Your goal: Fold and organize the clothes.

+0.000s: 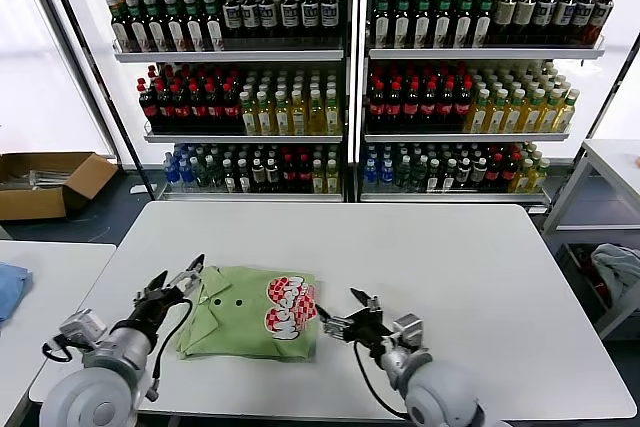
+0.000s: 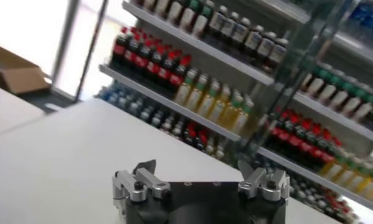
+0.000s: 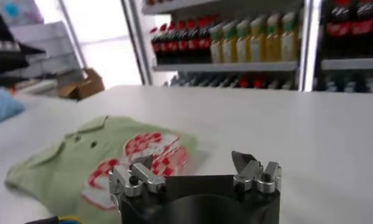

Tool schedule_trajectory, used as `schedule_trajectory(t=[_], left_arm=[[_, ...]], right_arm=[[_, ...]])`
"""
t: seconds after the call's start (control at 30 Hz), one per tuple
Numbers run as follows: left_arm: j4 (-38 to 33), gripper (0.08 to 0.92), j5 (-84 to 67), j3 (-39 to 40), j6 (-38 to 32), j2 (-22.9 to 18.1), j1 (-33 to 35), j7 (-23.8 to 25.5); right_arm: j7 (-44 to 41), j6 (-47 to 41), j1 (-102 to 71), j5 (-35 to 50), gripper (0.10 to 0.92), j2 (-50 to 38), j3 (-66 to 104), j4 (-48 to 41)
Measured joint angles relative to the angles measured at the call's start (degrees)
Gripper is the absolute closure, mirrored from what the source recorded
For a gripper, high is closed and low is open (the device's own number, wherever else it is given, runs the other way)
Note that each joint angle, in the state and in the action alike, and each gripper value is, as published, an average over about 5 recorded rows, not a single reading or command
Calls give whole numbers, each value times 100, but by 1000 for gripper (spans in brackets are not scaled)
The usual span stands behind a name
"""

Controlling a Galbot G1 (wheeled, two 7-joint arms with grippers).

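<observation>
both open pincers flank the apparently folded green shirt.

Folded green shirt flat on white table, collar toward the left, red-and-white checkered logo facing up. Left gripper just beside the collar edge, jaws spread, holding nothing. Right gripper just off the shirt's right edge, also spread. 2 shelving units of bottles behind; cardboard box on floor at left.
</observation>
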Motion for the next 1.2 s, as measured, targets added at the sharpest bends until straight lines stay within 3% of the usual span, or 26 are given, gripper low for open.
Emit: schedule_trajectory(t=[0.17, 0.83, 0.93, 1.2], left_arm=[[-111, 177, 121, -338, 46, -45, 176, 32], [-508, 177, 338, -725, 152, -386, 522, 27], [-501, 177, 348, -766, 151, -399, 541, 47], [-423, 177, 400, -751, 153, -429, 522, 85]], right_arm=[[-40, -57, 387, -163, 274, 125, -476, -484], [-483, 211, 635, -252, 851, 359, -865, -955], [-639, 265, 541, -263, 897, 184, -715, -803], [-1153, 501, 19, -281, 899, -830, 77, -275]])
